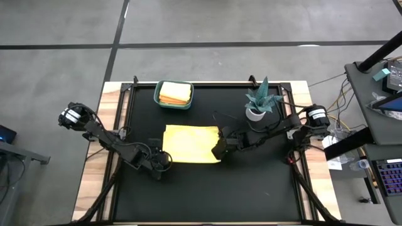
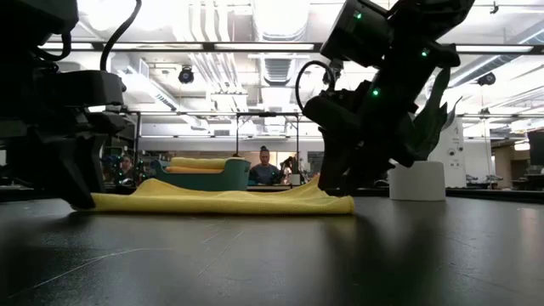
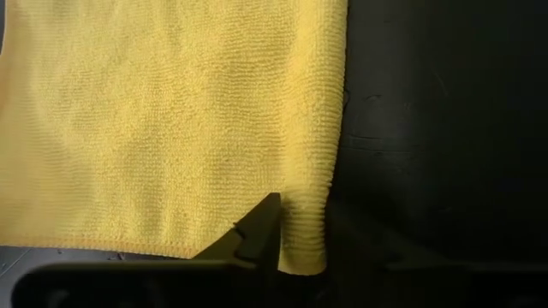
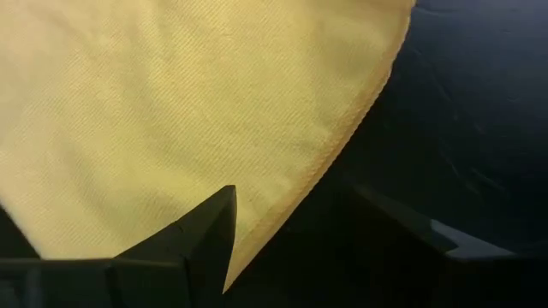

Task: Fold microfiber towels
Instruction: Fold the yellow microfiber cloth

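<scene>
Yellow microfiber towel (image 1: pixel 191 143): spread flat mid-desk. Left hand (image 1: pixel 164 159) narrowed over its 7 o'clock corner; right hand (image 1: pixel 218 150) wide at 5 o'clock. Both corners are best pinched fully before lifting.

Both arms reach low toward each other. The left gripper (image 1: pixel 164 158) pinches its fingers close; the right gripper (image 1: pixel 218 149) stands spread wide.
</scene>
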